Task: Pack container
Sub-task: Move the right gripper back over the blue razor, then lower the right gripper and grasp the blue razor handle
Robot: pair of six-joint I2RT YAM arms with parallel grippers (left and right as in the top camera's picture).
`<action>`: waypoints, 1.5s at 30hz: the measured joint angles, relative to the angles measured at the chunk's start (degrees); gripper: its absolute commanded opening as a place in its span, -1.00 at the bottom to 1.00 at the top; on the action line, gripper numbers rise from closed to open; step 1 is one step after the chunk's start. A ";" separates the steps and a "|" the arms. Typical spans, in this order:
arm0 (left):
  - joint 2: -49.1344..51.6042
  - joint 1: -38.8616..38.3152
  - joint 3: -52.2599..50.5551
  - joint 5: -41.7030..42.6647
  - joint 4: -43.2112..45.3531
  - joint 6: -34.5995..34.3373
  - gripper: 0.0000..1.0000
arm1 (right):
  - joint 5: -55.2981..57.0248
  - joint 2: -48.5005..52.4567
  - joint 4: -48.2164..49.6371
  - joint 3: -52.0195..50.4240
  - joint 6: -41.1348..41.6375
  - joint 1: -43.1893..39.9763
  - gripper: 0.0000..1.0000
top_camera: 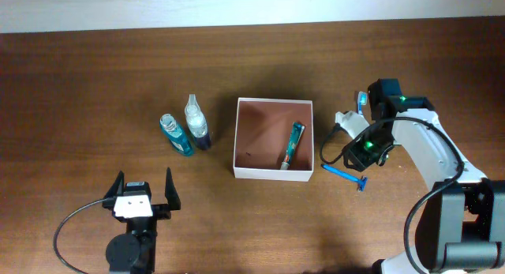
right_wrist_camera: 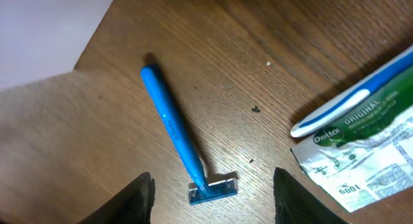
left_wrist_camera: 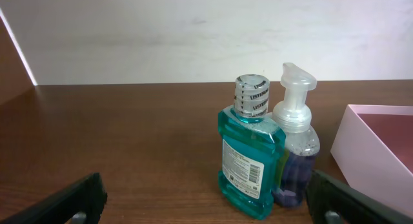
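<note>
My right fingers (right_wrist_camera: 137, 201) hang spread over the razor (right_wrist_camera: 175, 130), head between them, handle running away up-left; left fingers (left_wrist_camera: 77, 201), spread too, sit beyond the container (top_camera: 273, 177).

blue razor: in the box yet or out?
Out. The blue razor lies flat on the table, just right of the container, not inside it.

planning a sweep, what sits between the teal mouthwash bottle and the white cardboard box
Only a clear pump bottle of purple liquid, close beside the mouthwash bottle, apart from the box; clearest overhead.
</note>
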 measured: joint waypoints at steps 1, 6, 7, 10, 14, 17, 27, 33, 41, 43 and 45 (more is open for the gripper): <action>0.00 0.00 0.00 0.00 0.00 0.00 0.99 | -0.02 0.00 -0.26 0.00 -1.29 0.00 0.04; 0.00 0.00 0.00 0.00 0.00 0.00 0.99 | 0.00 0.00 -0.74 -0.04 -5.57 0.00 0.04; 0.00 0.00 0.00 0.00 0.00 0.00 0.99 | 0.00 0.00 -0.90 -0.04 -6.27 0.00 0.04; 0.00 0.00 0.00 0.00 0.00 0.00 0.99 | 0.00 0.00 -1.31 -0.13 -7.41 0.00 0.04; 0.00 0.00 0.00 0.00 0.00 0.00 0.99 | -0.92 0.07 -0.61 -1.84 -9.11 0.00 0.02; 0.00 0.00 0.00 0.00 0.00 0.00 0.99 | -1.42 0.37 0.72 -3.65 -9.73 0.00 0.01; 0.00 0.00 0.00 0.00 0.00 0.00 0.99 | -1.77 1.81 2.69 -4.68 -10.03 0.00 -0.05; 0.00 0.00 0.00 0.00 0.00 0.00 0.99 | -1.75 4.92 4.81 -5.73 -10.10 0.00 -0.13; 0.00 0.00 0.00 0.00 0.00 0.00 0.99 | -1.81 4.85 10.21 -8.13 -10.19 0.00 -0.05; 0.00 0.00 0.00 0.00 0.00 0.00 0.99 | -1.79 4.70 10.60 -8.35 -10.16 0.00 -0.19; 0.00 0.00 0.00 0.00 0.00 0.00 0.99 | -1.75 4.70 10.97 -8.46 -10.03 0.00 -0.30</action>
